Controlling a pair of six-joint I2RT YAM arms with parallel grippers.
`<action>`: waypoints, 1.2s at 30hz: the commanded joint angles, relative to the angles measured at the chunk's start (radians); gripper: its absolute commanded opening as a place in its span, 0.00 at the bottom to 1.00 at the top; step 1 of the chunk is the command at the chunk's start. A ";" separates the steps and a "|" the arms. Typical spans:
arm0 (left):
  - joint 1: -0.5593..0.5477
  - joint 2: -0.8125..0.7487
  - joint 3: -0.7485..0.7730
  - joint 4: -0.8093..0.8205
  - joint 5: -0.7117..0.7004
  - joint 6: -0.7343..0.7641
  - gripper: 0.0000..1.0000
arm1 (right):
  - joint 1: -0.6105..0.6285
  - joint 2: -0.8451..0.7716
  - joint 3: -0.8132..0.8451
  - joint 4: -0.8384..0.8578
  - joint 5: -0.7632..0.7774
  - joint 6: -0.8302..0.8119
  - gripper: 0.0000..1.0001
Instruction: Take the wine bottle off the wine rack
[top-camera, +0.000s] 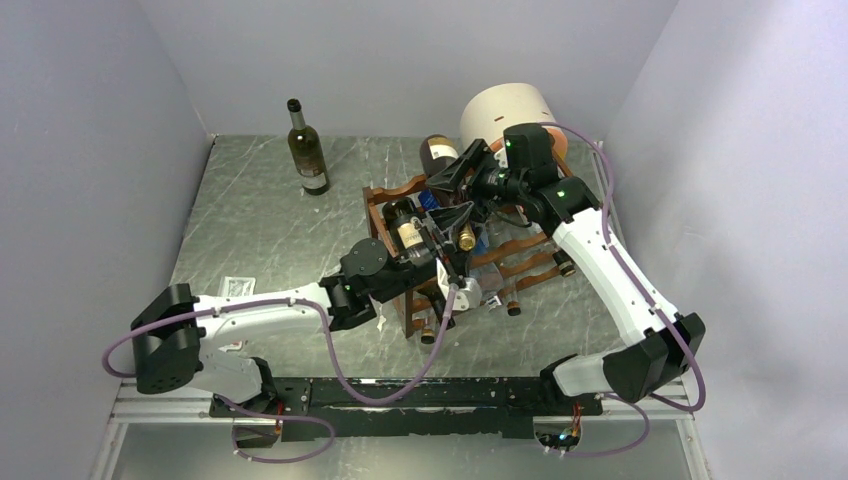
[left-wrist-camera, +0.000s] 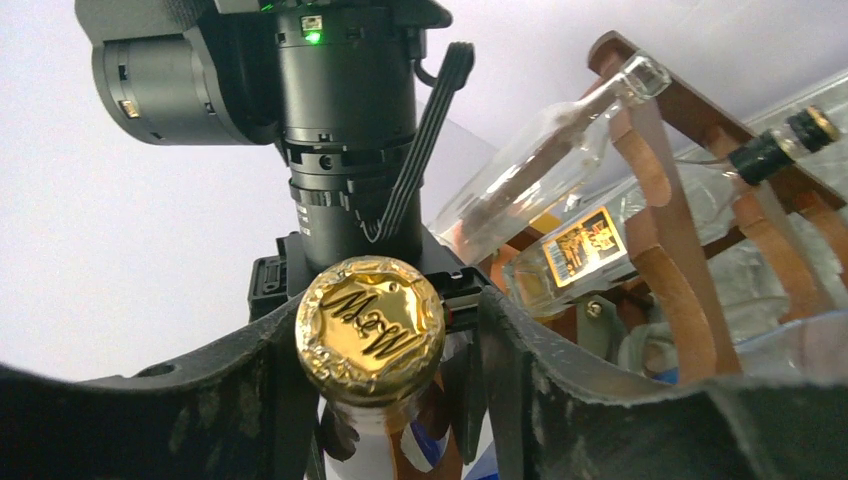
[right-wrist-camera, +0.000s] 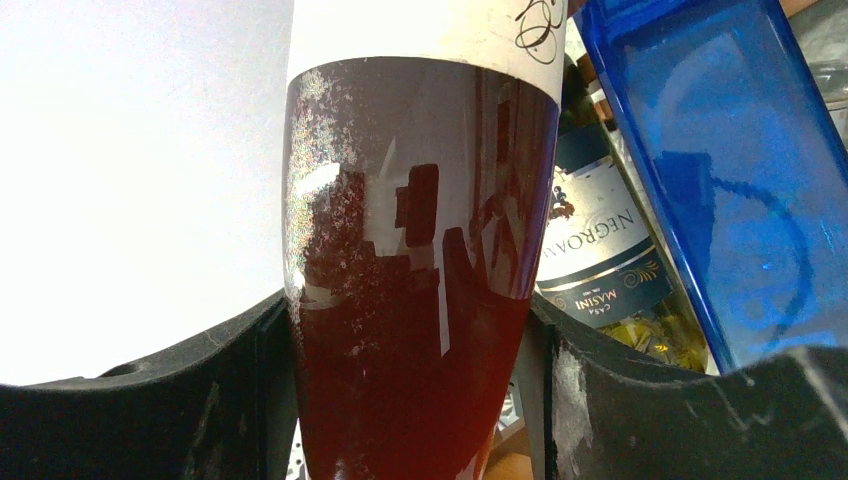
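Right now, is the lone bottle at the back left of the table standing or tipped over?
Standing. The bottle is on its base on the table, neck up, apart from the rack.

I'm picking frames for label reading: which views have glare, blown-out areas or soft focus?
Right wrist: the wine bottle has dark glass carrying mirror-like reflections, and the area left of it is blown out white. Left wrist: the gold cap is sharp with small glints; the clear bottle behind it is low in contrast. Top external: evenly lit, no harsh glare.
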 joint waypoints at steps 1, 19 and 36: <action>0.017 0.027 0.034 0.149 -0.054 0.007 0.55 | 0.000 -0.096 0.044 0.270 -0.083 0.012 0.00; 0.076 0.003 0.079 0.218 -0.088 -0.153 0.07 | -0.004 -0.156 0.002 0.225 0.025 -0.081 0.98; 0.137 0.036 0.242 0.178 -0.260 -0.372 0.07 | -0.046 -0.333 0.330 0.009 0.528 -0.320 1.00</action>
